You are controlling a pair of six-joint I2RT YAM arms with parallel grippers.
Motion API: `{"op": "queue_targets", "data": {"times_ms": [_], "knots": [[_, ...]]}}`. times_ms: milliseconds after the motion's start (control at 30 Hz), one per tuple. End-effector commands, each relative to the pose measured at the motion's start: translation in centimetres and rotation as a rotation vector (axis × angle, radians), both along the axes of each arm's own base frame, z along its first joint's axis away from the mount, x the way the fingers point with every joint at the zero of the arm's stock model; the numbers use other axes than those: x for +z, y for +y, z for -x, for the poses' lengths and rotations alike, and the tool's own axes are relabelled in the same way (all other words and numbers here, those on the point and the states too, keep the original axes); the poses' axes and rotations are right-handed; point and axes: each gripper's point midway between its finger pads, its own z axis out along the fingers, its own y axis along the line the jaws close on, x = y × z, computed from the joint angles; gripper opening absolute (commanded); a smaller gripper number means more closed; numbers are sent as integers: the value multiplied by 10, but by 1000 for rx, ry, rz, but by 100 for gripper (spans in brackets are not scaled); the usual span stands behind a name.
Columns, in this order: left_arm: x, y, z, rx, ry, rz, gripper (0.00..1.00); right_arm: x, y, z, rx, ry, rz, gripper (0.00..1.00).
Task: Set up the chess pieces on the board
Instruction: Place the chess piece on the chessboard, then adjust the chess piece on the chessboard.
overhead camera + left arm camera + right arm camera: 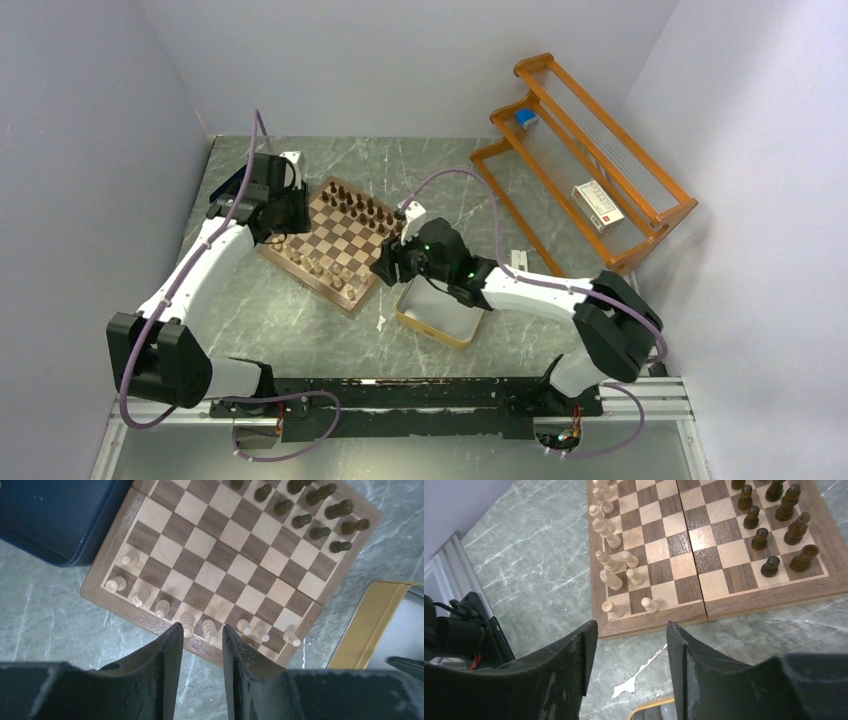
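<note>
The board (340,243) sits diamond-wise mid-worktop (270,320), with bare marble off its 7 o'clock edge and a gold-rimmed tin (430,331) crowding 4 o'clock. Dark chess pieces (356,206) line the 1 o'clock side and pale chess pieces (322,270) the 7 o'clock side. The left tool (200,635) hovers over the pale-side rim with its fingers apart and empty. The right tool (631,630), just off the board's edge, is also apart and empty.

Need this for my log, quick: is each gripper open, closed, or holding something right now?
Left gripper: open, holding nothing.
Right gripper: open, holding nothing.
</note>
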Motion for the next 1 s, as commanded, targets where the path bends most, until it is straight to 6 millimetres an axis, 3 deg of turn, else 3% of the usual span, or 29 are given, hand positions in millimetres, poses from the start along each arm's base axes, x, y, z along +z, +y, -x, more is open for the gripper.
{"op": "queue_targets", "data": {"times_ms": [0,167,267,400,533,700,833,967], "knots": [[5,-16,-5,-70,-49,55,37,0,17,-13,43,-46,25,53],[-22,-24,-1,-153,10,54,33,-22,25,-26,37,-37,104,41],[-31,-26,0,-158,58,52,30,-29,28,-31,36,-44,126,40],[-19,-10,-5,-45,-11,19,37,-18,49,-40,74,-55,102,42],[-11,20,-9,112,-64,-17,39,-9,79,-46,132,-23,40,42],[-11,50,-7,199,-45,69,38,-8,110,-47,234,4,2,59],[-7,59,-3,228,-79,99,41,-14,126,-53,278,-42,37,61],[-18,77,1,286,-63,78,43,-25,136,-55,310,-128,122,66]]}}
